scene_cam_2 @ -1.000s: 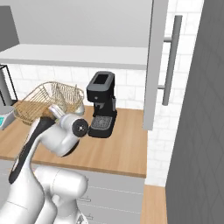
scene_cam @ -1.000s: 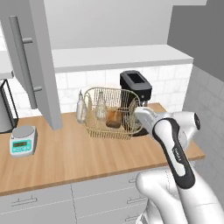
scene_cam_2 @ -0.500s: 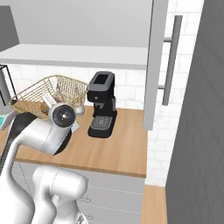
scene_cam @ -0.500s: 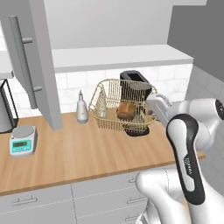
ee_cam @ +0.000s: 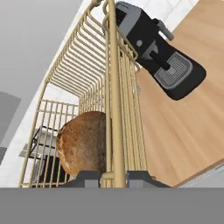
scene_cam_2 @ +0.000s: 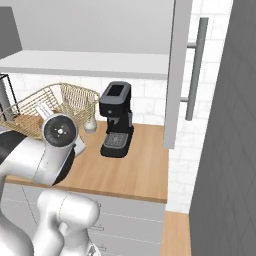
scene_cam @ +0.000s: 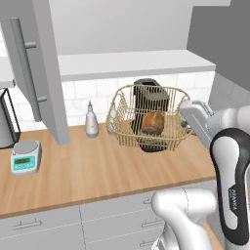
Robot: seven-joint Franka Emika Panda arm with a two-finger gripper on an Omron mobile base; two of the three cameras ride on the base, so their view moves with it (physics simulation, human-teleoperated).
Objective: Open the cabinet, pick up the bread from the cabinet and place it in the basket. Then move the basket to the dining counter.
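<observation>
Holding the basket (scene_cam: pixel 149 119) by its right rim, your gripper (ee_cam: pixel 114 177) has its jaws nearly closed, one dark fingertip (ee_cam: pixel 87 177) on each side of the rim's tan wire. The basket hangs clear above the wood counter (scene_cam: pixel 97 171) and is tipped, its open top tilted up and toward the left base camera, its rim running left to right across that view. In the hand view the gripped rim wire runs straight away from the fingertips.

You can see the bread (scene_cam: pixel 152 122) lying inside, against the lower mesh, right of centre; in the hand view it sits just left of the gripped wire, close to the fingertips. It looks rounded, so you cannot tell a long axis.

Directly behind and below the basket stands the black coffee machine (scene_cam_2: pixel 116 119), its drip tray facing out over the counter. A small white bottle (scene_cam: pixel 91 120) stands just left of the basket, and a pale teal kitchen scale (scene_cam: pixel 25 157) sits farther left. The cabinet door (scene_cam: pixel 41 68) stands open at the left with its long bar handle (scene_cam: pixel 27 68) upright. "FRANKA" can be read on the arm's dark joint (scene_cam: pixel 233 195).
</observation>
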